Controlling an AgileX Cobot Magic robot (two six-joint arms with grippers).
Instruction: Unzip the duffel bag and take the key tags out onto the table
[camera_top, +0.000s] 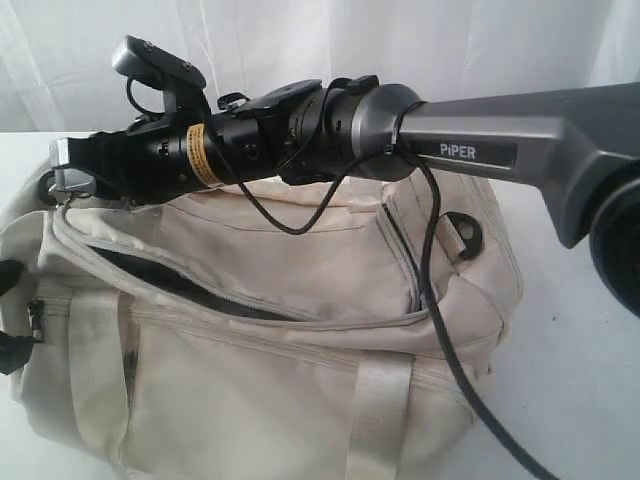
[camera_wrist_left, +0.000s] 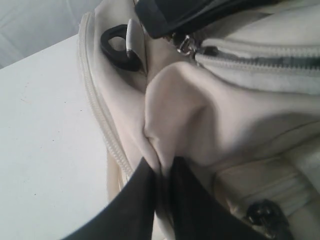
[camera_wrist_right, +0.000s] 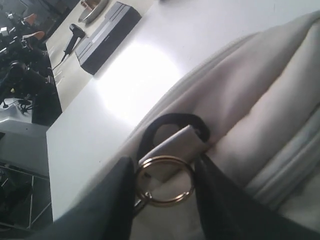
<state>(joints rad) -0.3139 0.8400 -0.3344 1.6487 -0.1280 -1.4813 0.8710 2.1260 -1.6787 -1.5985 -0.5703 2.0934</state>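
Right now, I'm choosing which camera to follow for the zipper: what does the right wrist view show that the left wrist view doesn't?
Only the right wrist view: a metal ring between the fingers of the right claw, and a dark box far off on the table. Only the left wrist view: the left claw pinching a fold of the duffel bag, and a zipper slider. Both: cream bag fabric, white tabletop, a black D-ring in each.

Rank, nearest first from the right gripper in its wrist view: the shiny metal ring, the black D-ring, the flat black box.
1. Shiny metal ring, between the jaws.
2. Black D-ring, just beyond, on the cream duffel bag.
3. Flat black box, far off past the bag.
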